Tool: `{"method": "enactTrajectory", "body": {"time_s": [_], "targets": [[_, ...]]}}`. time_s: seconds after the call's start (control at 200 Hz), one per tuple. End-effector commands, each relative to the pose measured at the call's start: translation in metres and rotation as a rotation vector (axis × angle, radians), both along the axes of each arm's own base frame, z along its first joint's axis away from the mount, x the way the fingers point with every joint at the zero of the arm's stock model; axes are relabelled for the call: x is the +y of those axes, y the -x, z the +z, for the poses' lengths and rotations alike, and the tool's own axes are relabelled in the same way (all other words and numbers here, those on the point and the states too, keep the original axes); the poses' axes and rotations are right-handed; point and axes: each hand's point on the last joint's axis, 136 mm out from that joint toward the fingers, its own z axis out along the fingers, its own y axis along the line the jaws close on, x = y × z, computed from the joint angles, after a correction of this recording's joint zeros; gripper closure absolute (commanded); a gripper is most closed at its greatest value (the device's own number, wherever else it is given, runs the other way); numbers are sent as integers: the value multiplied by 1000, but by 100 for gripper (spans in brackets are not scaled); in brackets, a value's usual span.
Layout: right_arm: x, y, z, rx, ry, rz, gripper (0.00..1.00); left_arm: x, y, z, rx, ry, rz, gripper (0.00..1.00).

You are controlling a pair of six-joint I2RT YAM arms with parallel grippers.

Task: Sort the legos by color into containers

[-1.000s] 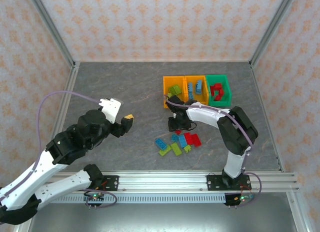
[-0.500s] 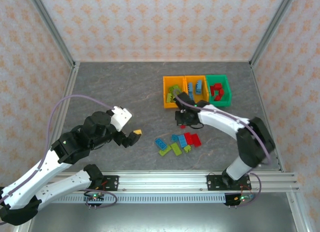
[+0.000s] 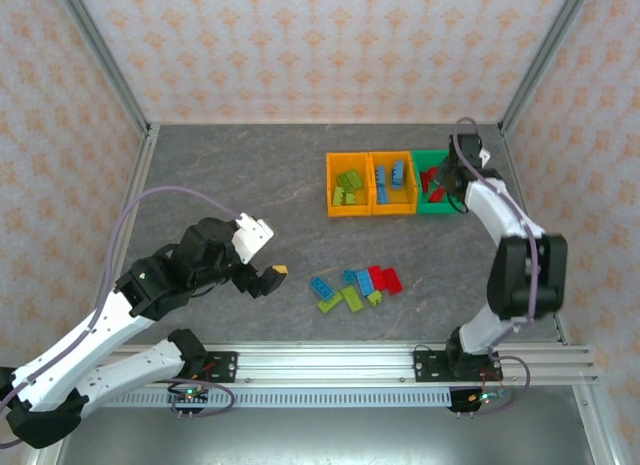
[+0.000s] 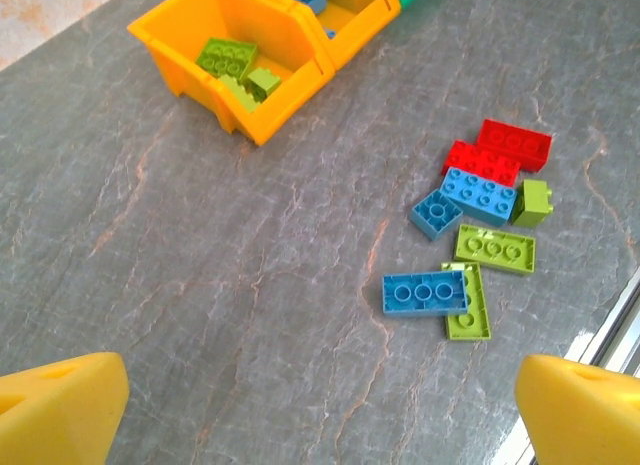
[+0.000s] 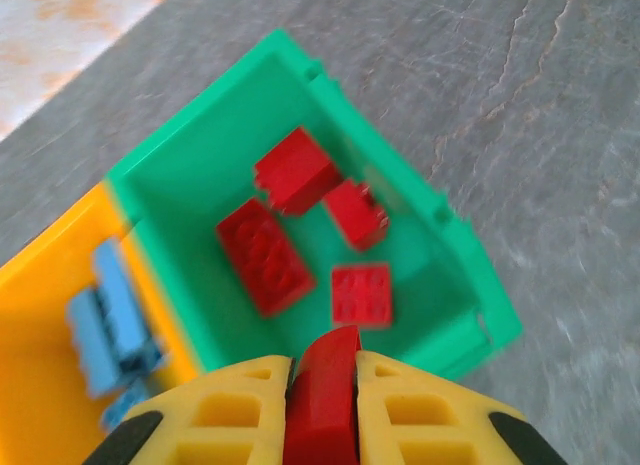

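Green bin [image 5: 215, 115] sits just ahead of and below the right gripper [image 5: 322, 370], holding four red bricks [image 5: 265, 255]; orange bin [image 4: 270, 95] lies far ahead of the left gripper [image 4: 320, 415], whose fingers spread wide and empty; right fingers pinch a red brick [image 5: 322, 405]; loose legos [image 4: 480, 195] lie ahead of the left fingers.

Three containers [image 3: 371, 185] stand side by side in a row on the bench [image 3: 220, 185], upper centre-right of the top view, each with legos inside. Loose legos [image 3: 357, 280] lie clustered below the row, at lower centre. The left jaws sit left of that cluster. The right jaws, with a brick [image 5: 322, 395] between them, hang over the rightmost container [image 3: 432, 209].
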Motion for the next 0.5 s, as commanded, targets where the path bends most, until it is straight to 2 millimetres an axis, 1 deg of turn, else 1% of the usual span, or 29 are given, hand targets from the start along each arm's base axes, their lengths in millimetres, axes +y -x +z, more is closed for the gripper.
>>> {"method": "enactTrajectory", "body": {"time_s": [0.0,0.035,0.095,0.15,0.215,0.245,0.275,0.31,0.32,0.375,0.41,0.445,0.495], "targets": [[2,-27,-17,41,-53,31,84,8,0,-5,8,-38,16,0],[4,-32,-21,56,-62,42,76,8,0,-5,8,-39,19,0],[9,-36,-20,64,-85,58,60,10,-1,-5,5,-42,24,0],[10,-33,-13,60,-96,54,53,12,-3,-6,2,-48,38,0],[11,-26,-2,42,-104,52,49,15,-7,-5,-2,-50,74,0],[13,-21,6,26,-112,55,48,18,-10,-5,-4,-46,101,0],[15,-15,12,15,-123,61,47,21,-14,-1,-7,-33,139,0],[18,-8,23,-6,-139,68,47,26,-19,4,-6,-4,210,0],[19,-6,24,-6,-144,71,47,28,-21,6,-5,11,236,0],[26,10,42,-36,-169,94,46,39,-31,20,-15,93,385,0],[33,22,53,-56,-181,118,46,45,-34,25,-2,168,481,0],[41,33,66,-81,-187,150,44,46,-35,26,25,241,541,0],[56,52,79,-107,-200,215,42,41,-34,24,70,328,571,0]]}}
